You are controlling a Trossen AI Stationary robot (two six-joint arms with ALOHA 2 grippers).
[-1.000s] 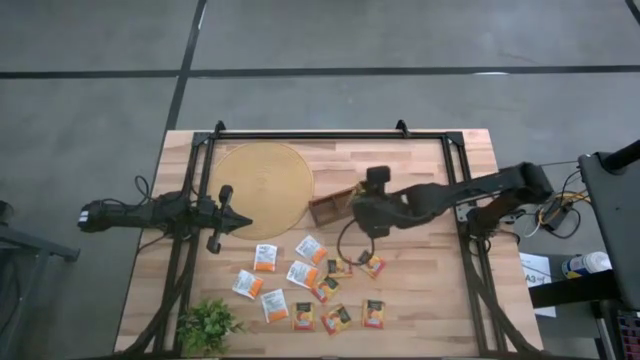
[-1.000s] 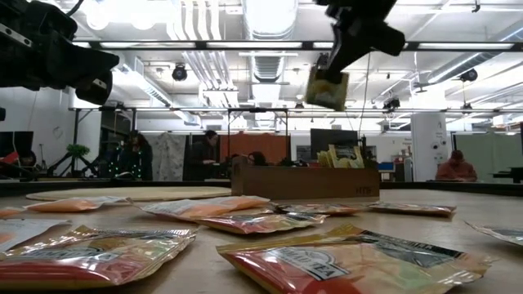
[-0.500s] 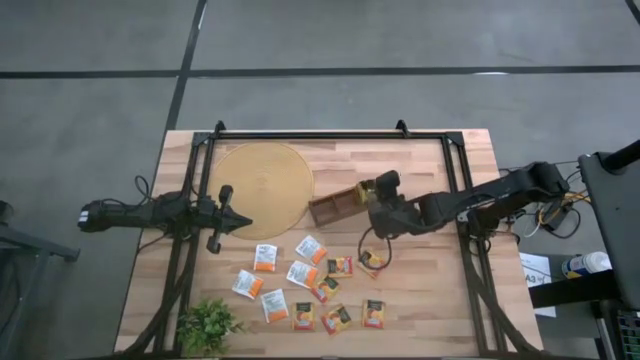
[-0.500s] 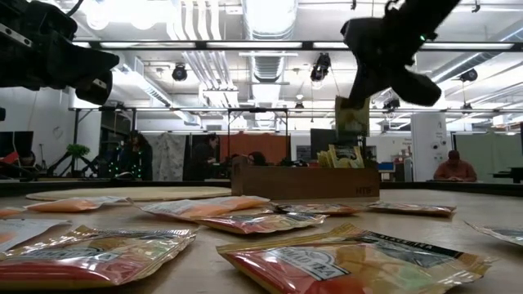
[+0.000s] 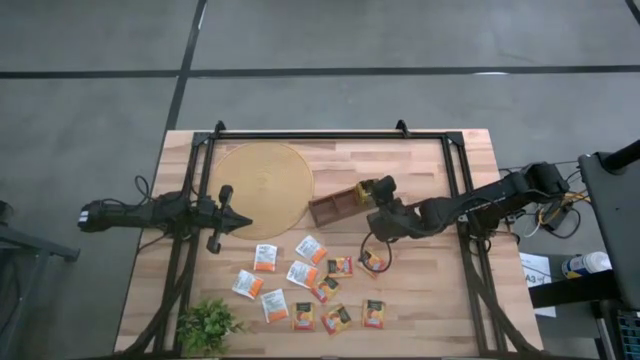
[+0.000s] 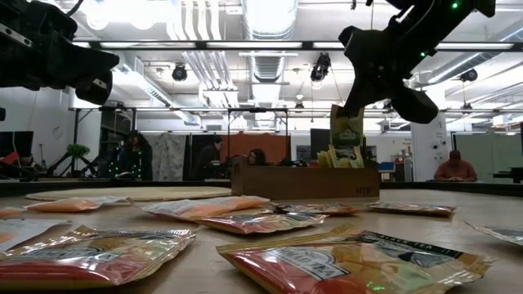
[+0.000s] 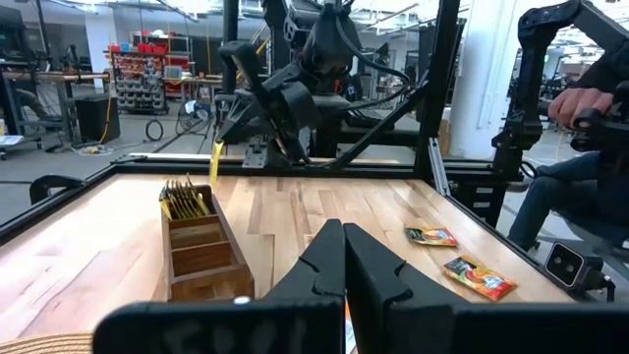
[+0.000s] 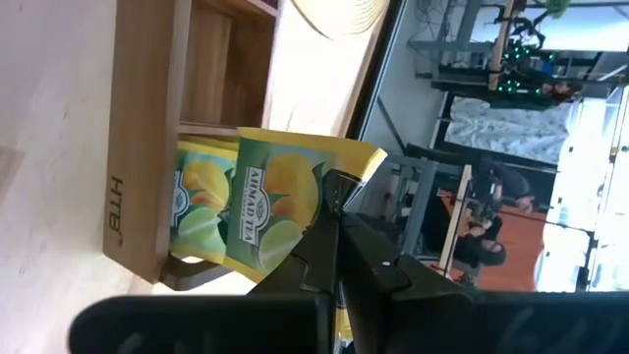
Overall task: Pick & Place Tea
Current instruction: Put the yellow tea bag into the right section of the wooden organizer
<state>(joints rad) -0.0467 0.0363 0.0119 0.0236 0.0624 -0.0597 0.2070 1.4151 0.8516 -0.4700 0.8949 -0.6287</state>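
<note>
Your right hand pinches a green lemon tea sachet just over the wooden tray; your left hand, closed and empty, waits over the tabletop.

Light: you get bright ceiling strips glaring white in the low view | Overhead: even, soft, faint shadows on the table | Focus: nearest tea sachets blur | Contrast: arms read as dark silhouettes against the ceiling.
</note>
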